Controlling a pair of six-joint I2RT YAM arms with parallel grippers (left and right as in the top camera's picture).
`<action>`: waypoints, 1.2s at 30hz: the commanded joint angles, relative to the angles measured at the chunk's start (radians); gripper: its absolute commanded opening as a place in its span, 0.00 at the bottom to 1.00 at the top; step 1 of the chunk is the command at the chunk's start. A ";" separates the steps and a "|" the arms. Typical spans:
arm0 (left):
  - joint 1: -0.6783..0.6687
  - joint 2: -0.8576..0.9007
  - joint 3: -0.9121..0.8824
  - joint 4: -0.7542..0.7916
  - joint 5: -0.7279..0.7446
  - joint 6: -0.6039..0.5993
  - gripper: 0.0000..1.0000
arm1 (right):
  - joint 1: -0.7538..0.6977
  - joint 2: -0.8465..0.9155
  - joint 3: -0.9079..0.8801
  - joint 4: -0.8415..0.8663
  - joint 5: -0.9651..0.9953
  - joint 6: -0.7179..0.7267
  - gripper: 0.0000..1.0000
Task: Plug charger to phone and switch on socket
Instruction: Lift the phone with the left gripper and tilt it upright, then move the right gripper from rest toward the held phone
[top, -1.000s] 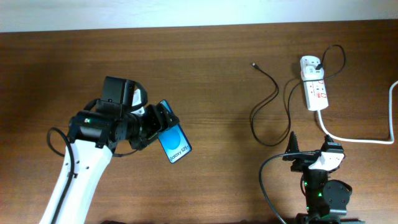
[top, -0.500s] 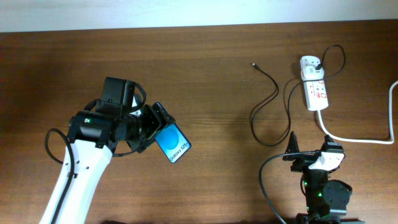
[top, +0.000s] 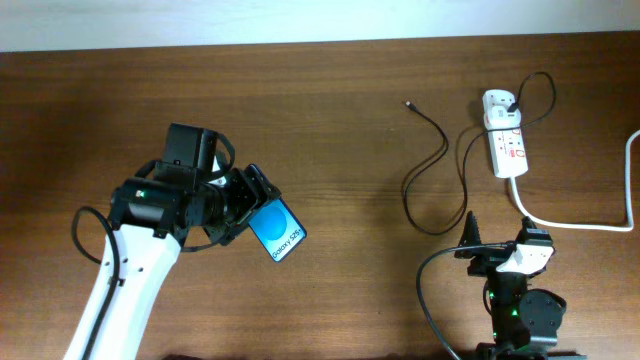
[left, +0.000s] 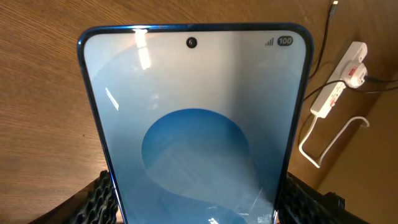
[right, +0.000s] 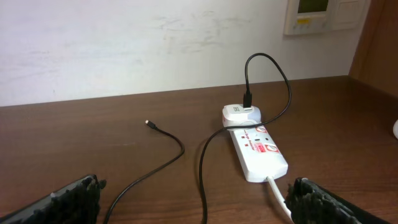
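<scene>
My left gripper (top: 243, 205) is shut on the phone (top: 277, 230), whose blue lit screen faces up and tilts toward the table's middle. In the left wrist view the phone (left: 196, 118) fills the frame between both fingers. The charger cable (top: 432, 165) lies loose at the right, with its small connector tip (top: 408, 103) free on the table and its plug in the white socket strip (top: 505, 135). The strip (right: 256, 147) and cable (right: 202, 168) show in the right wrist view. My right gripper (top: 497, 250) is open and empty near the front edge, below the cable.
The strip's thick white cord (top: 590, 225) runs from its near end toward the right table edge. A pale wall (right: 155, 43) stands behind the table's far edge. The brown wooden table (top: 340, 130) spans the view.
The left gripper with the phone shifted slightly left and down a second ago, then stayed still. The right arm has not moved.
</scene>
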 joint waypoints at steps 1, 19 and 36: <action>0.006 -0.022 0.012 0.002 -0.006 -0.010 0.40 | 0.005 -0.007 -0.005 -0.001 -0.031 -0.003 0.98; 0.006 -0.022 0.012 0.002 -0.031 -0.009 0.38 | 0.005 -0.007 -0.005 -0.028 -1.174 0.781 0.98; 0.006 -0.022 0.012 -0.010 -0.029 -0.008 0.33 | 0.005 -0.007 -0.005 -0.023 -1.295 0.783 0.98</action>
